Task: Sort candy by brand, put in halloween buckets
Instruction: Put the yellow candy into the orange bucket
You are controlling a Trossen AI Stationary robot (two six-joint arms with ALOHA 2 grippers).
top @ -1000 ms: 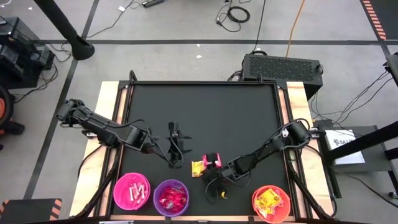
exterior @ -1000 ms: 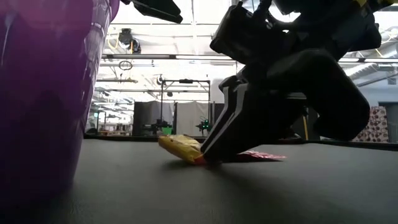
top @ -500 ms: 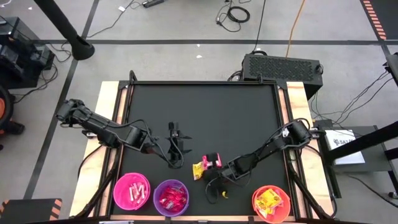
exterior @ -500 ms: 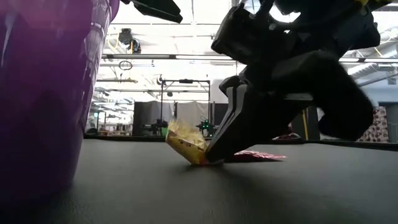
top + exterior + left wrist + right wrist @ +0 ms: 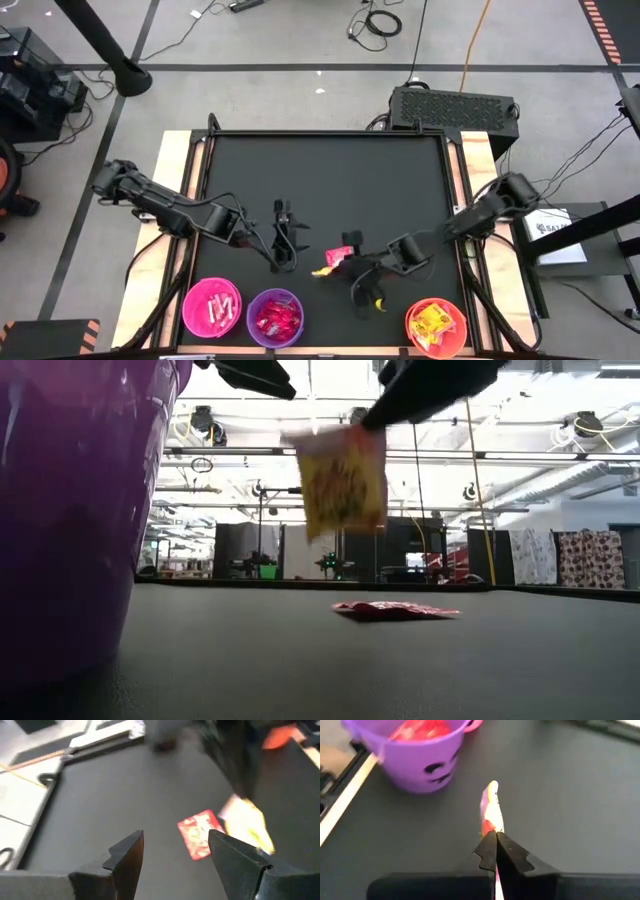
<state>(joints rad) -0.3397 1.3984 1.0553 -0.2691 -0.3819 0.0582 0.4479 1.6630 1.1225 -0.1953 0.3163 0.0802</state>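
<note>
A black mat (image 5: pixel 330 190) covers the table, with pale wood (image 5: pixel 170 200) along both sides. A black box with little holes (image 5: pixel 452 105) sits just past the far edge. Cables (image 5: pixel 380 22) lie on the grey floor. A white box (image 5: pixel 555 225) is near the right side.

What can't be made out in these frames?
- Brand print on the yellow packet: motion-blurred in the low view, edge-on in the right wrist view.
- Purple bucket contents: low view shows only its wall, cut off by the edge.
- Pink bucket packets: too small in the high view.
- Right gripper: mostly above the low view's edge.
</note>
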